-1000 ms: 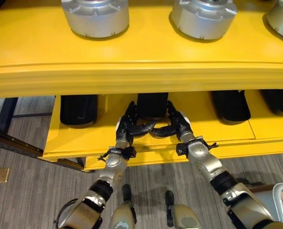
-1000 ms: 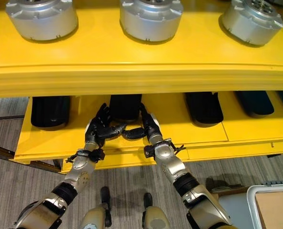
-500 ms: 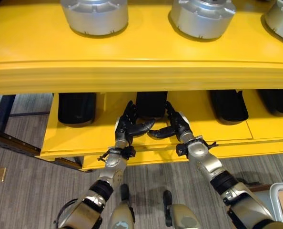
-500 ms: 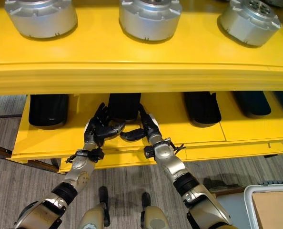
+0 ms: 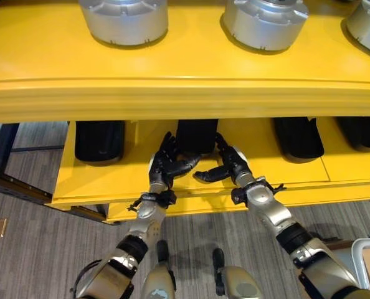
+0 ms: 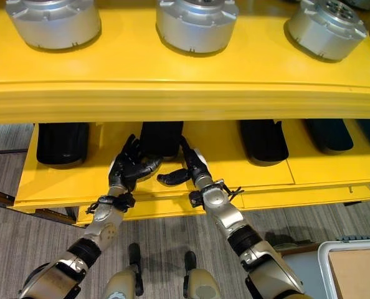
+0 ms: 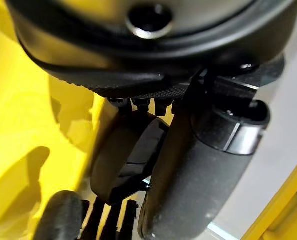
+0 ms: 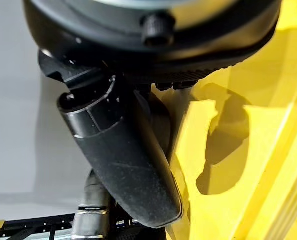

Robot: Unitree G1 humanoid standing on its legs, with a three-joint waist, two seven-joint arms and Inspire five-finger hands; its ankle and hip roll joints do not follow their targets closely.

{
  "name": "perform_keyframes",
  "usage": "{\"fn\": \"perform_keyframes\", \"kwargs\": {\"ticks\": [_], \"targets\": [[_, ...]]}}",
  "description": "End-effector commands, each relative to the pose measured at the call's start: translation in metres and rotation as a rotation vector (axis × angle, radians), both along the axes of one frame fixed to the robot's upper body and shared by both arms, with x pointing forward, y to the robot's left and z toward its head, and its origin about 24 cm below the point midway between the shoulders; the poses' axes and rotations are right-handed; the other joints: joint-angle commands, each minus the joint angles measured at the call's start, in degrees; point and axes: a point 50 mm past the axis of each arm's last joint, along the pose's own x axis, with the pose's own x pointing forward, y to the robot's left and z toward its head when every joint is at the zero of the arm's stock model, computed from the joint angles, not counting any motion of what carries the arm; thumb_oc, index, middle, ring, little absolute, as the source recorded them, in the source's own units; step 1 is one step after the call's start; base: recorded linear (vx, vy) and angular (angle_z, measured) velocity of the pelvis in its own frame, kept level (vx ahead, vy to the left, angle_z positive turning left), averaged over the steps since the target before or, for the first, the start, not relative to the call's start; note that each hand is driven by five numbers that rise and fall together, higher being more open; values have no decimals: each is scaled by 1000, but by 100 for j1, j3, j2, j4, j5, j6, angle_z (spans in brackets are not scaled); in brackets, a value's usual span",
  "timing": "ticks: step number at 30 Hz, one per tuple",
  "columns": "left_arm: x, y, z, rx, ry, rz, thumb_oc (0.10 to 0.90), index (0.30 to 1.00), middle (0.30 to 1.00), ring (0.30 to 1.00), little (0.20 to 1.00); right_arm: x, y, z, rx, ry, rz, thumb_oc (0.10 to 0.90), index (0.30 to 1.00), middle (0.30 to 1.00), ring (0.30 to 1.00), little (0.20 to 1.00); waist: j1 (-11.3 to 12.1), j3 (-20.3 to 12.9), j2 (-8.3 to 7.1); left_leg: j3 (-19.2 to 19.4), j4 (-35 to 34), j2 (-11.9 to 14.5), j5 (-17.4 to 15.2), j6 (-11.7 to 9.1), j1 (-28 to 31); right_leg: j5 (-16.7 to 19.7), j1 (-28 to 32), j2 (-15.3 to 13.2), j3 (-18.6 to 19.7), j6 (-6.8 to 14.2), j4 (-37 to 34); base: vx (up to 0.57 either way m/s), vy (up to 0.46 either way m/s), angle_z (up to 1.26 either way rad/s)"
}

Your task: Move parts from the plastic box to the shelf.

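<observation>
A black part [image 5: 196, 136] lies in the middle of the yellow lower shelf [image 5: 104, 177], partly hidden under the upper shelf [image 5: 185, 99]. My left hand [image 5: 163, 167] rests on the lower shelf at the part's left front corner, fingers straight and spread. My right hand [image 5: 232, 165] is at its right front corner, fingers straight along the part's side. Both thumbs point inward with a gap between them. The left wrist view has my left thumb [image 7: 198, 170] against a grey background. The right wrist view has my right thumb [image 8: 123, 160] beside yellow shelf [image 8: 248, 150].
More black parts [image 5: 99, 140] [image 5: 297, 137] [image 5: 359, 131] lie along the lower shelf. Three silver round parts [image 5: 124, 18] [image 5: 264, 22] [image 5: 365, 22] stand on the upper shelf. A corner of the plastic box [image 6: 353, 271] is at the lower right on the floor.
My thumbs, close together in front of the black part before, have drawn apart. Both hands have shifted slightly outward.
</observation>
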Motion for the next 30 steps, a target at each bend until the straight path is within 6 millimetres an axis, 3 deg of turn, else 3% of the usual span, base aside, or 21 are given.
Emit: {"fn": "perform_keyframes", "kwargs": {"ticks": [1,19,23,30], "targets": [[-30,-142,29,-124,-121,-599,900,1000,1000,1000,1000,-20,89,54,-12,-194,464,900,1000,1000,1000,1000,-112,-30,13,-240,491,375,-674,-55,-8,-562,-182,177,-229,-283,587,0,0,0],[-23,-141,43,-171,-158,-582,900,1000,1000,1000,1000,-14,87,61,-100,-223,443,900,1000,1000,1000,1000,-112,39,-160,-258,346,760,-368,-243,-168,-544,-289,532,-242,-372,513,-49,-76,-3],[-23,-143,43,-165,-161,-591,900,1000,1000,1000,1000,-10,81,59,-118,-224,352,900,1000,1000,1000,1000,-158,21,-199,-229,326,846,-313,-275,-178,-533,-300,576,-230,-377,523,-24,-61,-3],[-23,-145,46,-166,-161,-558,900,1000,1000,1000,1000,2,51,58,-147,-257,67,900,1000,1000,1000,1000,-341,-15,-161,-111,357,932,-297,-302,-160,-520,-319,602,-107,-385,551,-12,7,-8]]}}
